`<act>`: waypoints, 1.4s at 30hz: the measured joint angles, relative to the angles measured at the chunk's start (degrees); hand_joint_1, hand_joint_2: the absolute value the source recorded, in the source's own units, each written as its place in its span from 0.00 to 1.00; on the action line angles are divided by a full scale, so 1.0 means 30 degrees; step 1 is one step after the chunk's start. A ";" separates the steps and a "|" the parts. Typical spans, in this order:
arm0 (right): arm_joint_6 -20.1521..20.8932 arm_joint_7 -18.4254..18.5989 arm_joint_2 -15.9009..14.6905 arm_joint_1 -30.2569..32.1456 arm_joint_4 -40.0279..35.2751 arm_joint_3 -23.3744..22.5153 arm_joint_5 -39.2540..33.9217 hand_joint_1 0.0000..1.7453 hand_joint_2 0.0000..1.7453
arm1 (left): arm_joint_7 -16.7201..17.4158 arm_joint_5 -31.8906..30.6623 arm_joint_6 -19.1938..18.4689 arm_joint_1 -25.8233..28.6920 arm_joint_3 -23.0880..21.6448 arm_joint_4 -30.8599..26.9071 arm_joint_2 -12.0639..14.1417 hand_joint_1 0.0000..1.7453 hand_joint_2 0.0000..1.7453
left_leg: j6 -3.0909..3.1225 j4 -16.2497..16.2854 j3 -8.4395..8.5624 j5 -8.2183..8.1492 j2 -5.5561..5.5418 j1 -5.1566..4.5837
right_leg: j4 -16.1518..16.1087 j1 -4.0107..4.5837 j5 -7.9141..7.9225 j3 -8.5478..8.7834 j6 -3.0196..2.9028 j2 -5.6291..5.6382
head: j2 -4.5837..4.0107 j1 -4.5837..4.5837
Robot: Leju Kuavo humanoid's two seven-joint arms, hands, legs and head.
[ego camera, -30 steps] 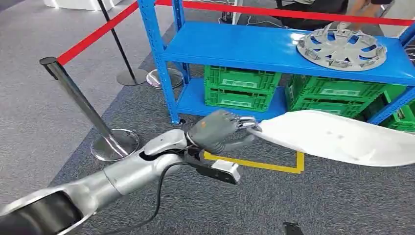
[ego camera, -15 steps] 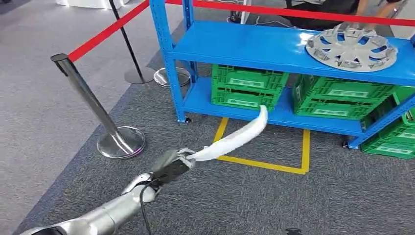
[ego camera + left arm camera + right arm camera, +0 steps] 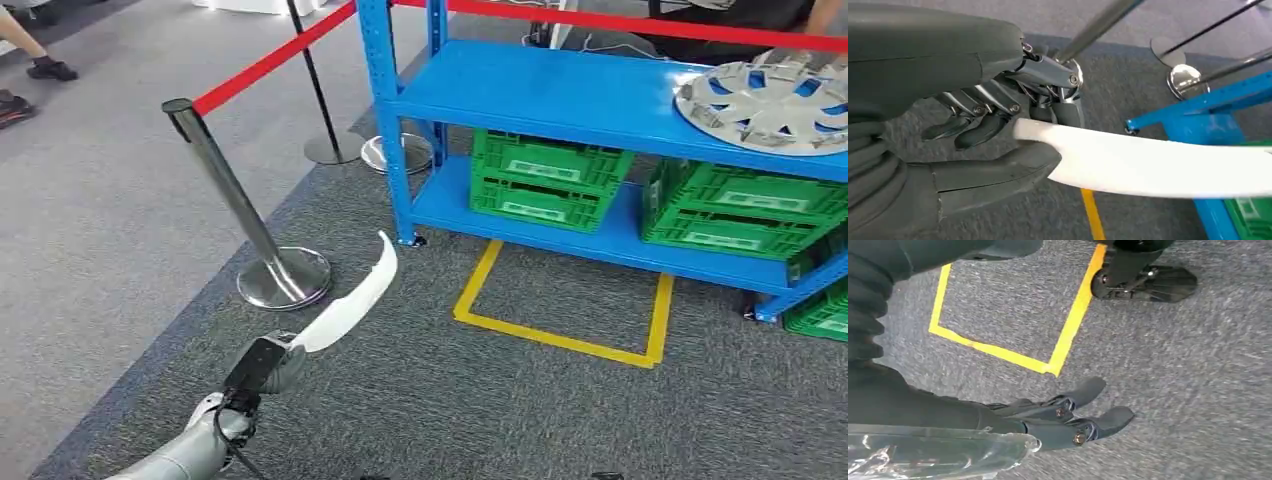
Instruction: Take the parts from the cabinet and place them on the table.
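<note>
Shelf rack: the blue rack (image 3: 560,95) stands ahead and to the right, well apart from both hands.
Crates: green crates (image 3: 545,180) sit on the rack's lower shelf.
Wheel cover: a grey wheel cover (image 3: 770,100) lies flat on the upper shelf at its right end, a part not yet taken.
Floor: grey carpet with a square of yellow tape (image 3: 560,335) in front of the rack; a chrome post (image 3: 240,215) carrying a red belt (image 3: 275,58) stands at the left, near the white part's tip.
White part: a long, curved white panel (image 3: 355,300), off the rack and carried low over the carpet, its free end pointing up toward the rack's corner leg.
Left hand: the left hand (image 3: 998,130) grips one end of the panel, the thumb on one face and the dark fingers (image 3: 975,132) folded onto the other.
Right hand: the right hand (image 3: 1068,415) hangs over the carpet near the tape, its fingers straight and apart, holding nothing.
Step in hand: by my reading, the carry between pick-up and set-down; no counter is visible.
Next move: it calls for bringing the counter into sight, keeping the long panel clear of the post and belt, then laying it flat before letting go.
</note>
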 joint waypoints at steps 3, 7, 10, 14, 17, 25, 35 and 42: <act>0.0022 -0.0058 -0.0022 -0.0132 -0.0007 0.0000 0.0051 0.00 1.00 | -0.0255 -0.0809 0.0757 -0.0309 0.0124 -0.0007 -0.0095 1.00 1.00 | 0.0302 -0.2139 0.1036 0.0364 0.0746 -0.0095 | 0.0104 0.0180 0.0006 -0.0109 0.0463 -0.0397 | 0.0007 -0.0058; 0.0058 -0.0051 0.0007 -0.0294 -0.0007 0.0000 0.0087 0.00 1.00 | -0.0291 -0.1151 0.0801 -0.0320 0.0204 -0.0022 -0.0044 1.00 1.00 | 0.0891 -0.2212 0.0922 0.0522 0.0028 -0.0132 | 0.0247 -0.0043 -0.0279 -0.0094 0.0896 -0.0272 | 0.0000 0.0028; 0.0058 -0.0051 0.0007 -0.0222 -0.0007 0.0000 0.0087 0.00 1.00 | -0.0291 -0.1187 0.0808 -0.0489 0.0240 -0.0051 -0.0116 1.00 1.00 | 0.1186 -0.2207 0.0871 0.0581 -0.0595 -0.0189 | 0.4674 0.0089 -0.2603 -0.1987 0.0792 0.1242 | 0.0000 0.0204; 0.0088 -0.0051 0.0007 -0.0203 -0.0007 0.0000 0.0138 0.00 1.00 | -0.0552 -0.1537 0.0787 -0.0437 0.0240 -0.0129 -0.0146 1.00 1.00 | 0.1236 -0.2168 0.0861 0.0629 -0.1622 -0.0327 | 0.4513 0.0293 -0.1695 -0.1972 0.0467 0.1407 | 0.0000 0.0248; 0.0159 0.0073 -0.0007 -0.0307 -0.0007 0.0007 0.0247 0.00 1.00 | -0.0991 -0.1740 0.0573 -0.0545 0.0255 -0.0937 -0.0160 1.00 1.00 | 0.1087 -0.2023 0.0737 0.0656 -0.2317 -0.0395 | 0.0379 0.0129 -0.0456 0.0059 0.0207 0.3246 | 0.0000 0.0255; 0.0342 0.0532 -0.0029 -0.0546 -0.0015 0.0036 0.0532 0.00 1.00 | 0.0723 -0.5991 0.3753 -0.1127 0.0160 -0.6474 0.0620 1.00 1.00 | 0.0244 0.1518 -0.1489 -0.1178 -0.0839 -0.0238 | -0.0041 0.0210 -0.0134 0.0208 -0.0189 0.1511 | 0.0000 -0.0044; 0.0371 0.0758 -0.0058 -0.0744 -0.0029 0.0081 0.0670 0.00 1.00 | 0.3533 -1.0373 0.4778 -0.2015 -0.1880 -1.3251 0.1741 1.00 1.00 | 0.0618 -0.2067 0.0388 0.0828 0.0820 -0.0293 | -0.0052 0.0475 -0.0549 0.0624 0.0369 -0.0806 | 0.0000 0.0065; 0.0364 0.0816 -0.0051 -0.0597 -0.0029 0.0087 0.0634 0.00 1.00 | 0.4349 -1.1765 0.5106 -0.2467 -0.3103 -1.4775 0.2164 1.00 1.00 | 0.1209 -0.2115 0.0377 0.0952 -0.0909 -0.0261 | 0.6401 0.0335 -0.3525 -0.2466 0.0563 0.1326 | 0.0000 0.0211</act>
